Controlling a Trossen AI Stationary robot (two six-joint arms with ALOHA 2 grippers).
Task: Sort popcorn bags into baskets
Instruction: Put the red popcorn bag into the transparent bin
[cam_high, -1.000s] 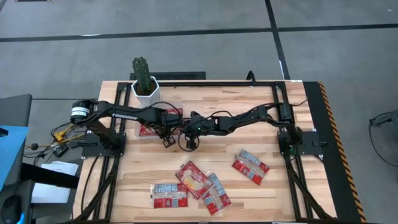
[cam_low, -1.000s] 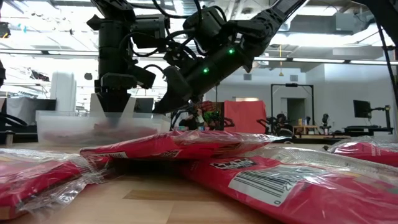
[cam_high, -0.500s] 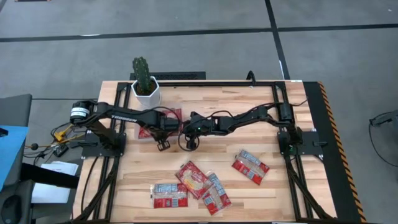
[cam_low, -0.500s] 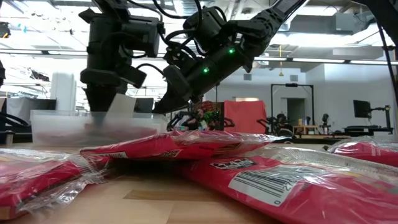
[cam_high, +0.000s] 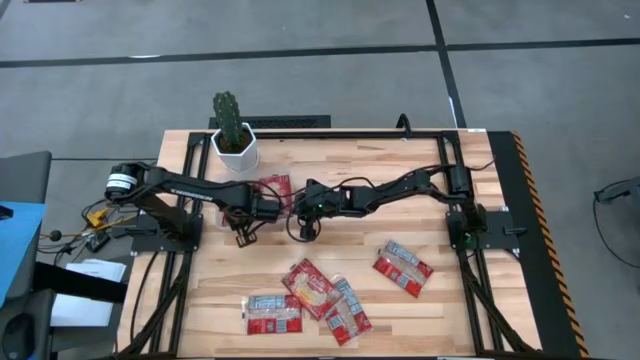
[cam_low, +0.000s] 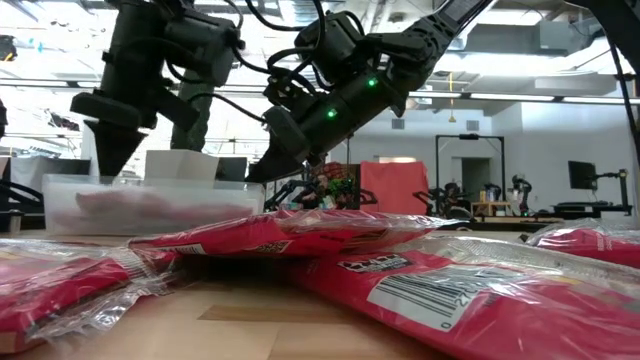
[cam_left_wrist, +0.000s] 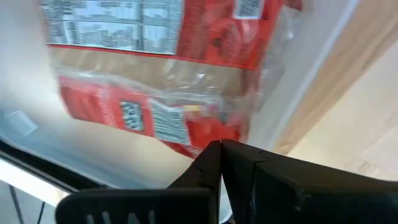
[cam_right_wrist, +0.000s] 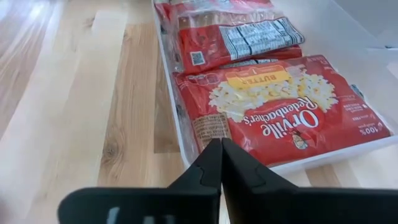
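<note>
The clear tray (cam_low: 150, 205) sits left of the table's middle and holds red popcorn packets (cam_right_wrist: 280, 115), lying flat in it; the left wrist view shows them as well (cam_left_wrist: 155, 112). Several more packets (cam_high: 310, 290) lie flat on the near half of the table, one of them apart to the right (cam_high: 402, 268). My left gripper (cam_high: 243, 237) is shut and empty, above the table just near-left of the tray. My right gripper (cam_right_wrist: 221, 146) is shut and empty, and hovers at the tray's right end, pointing at it.
A white pot with a cactus (cam_high: 233, 135) stands at the far left, behind the tray. Black frame rails (cam_high: 450, 150) run along the far and side edges. Bare wood lies between the tray and the loose packets.
My left gripper has drawn away from the tray toward the table's left and slightly toward the near edge, tipping as it went. My right arm has kept still.
</note>
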